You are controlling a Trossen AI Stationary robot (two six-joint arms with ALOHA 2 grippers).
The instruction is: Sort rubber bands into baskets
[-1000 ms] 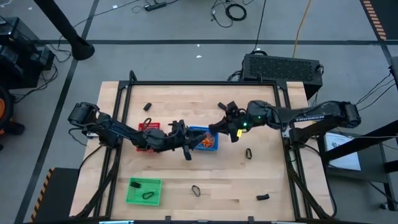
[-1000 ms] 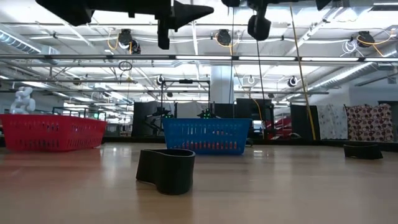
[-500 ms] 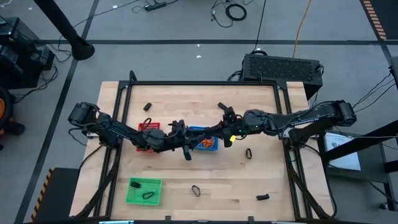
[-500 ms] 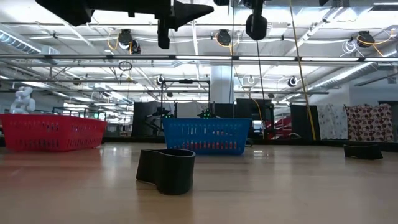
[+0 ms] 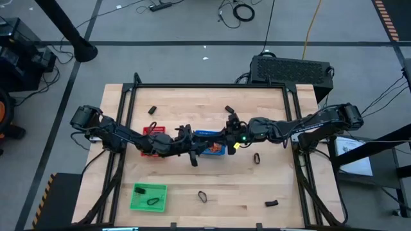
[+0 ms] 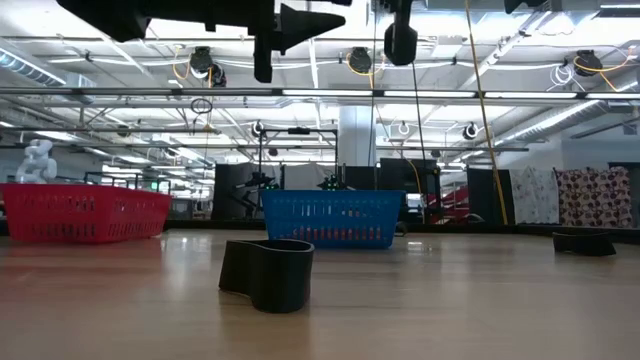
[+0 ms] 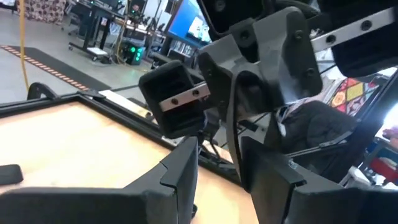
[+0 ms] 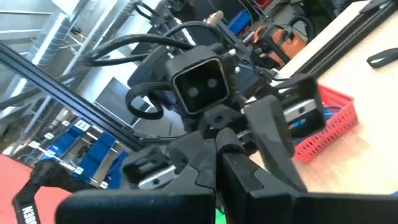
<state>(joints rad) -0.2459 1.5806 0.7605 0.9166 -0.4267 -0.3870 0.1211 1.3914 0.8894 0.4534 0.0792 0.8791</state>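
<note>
My two grippers meet tip to tip above the blue basket (image 5: 218,151), which holds orange rubber bands. My left gripper (image 7: 221,180) stands open. A thin black rubber band (image 7: 232,140) runs from my right gripper (image 8: 216,162) into the gap between the left fingers; I cannot tell if they touch it. My right gripper is shut. The red basket (image 5: 154,132) sits under the left arm. The green basket (image 5: 149,197), near the front left, holds a black band. My right gripper appears to pinch one end of the black band (image 7: 229,99) between its shut fingers, coming level from the table's right. The band hangs clear of the table and reaches toward the left fingers. The gripper's own body hides the exact place of contact.
Loose black bands lie on the wooden table at the far left (image 5: 152,110), right of the blue basket (image 5: 256,158), front middle (image 5: 202,196) and front right (image 5: 271,203). A black metal frame (image 5: 212,86) borders the table.
My right gripper has moved toward the table's left, over the blue basket, up to the left gripper's fingertips, sinking a little and staying shut. The left arm has kept still.
</note>
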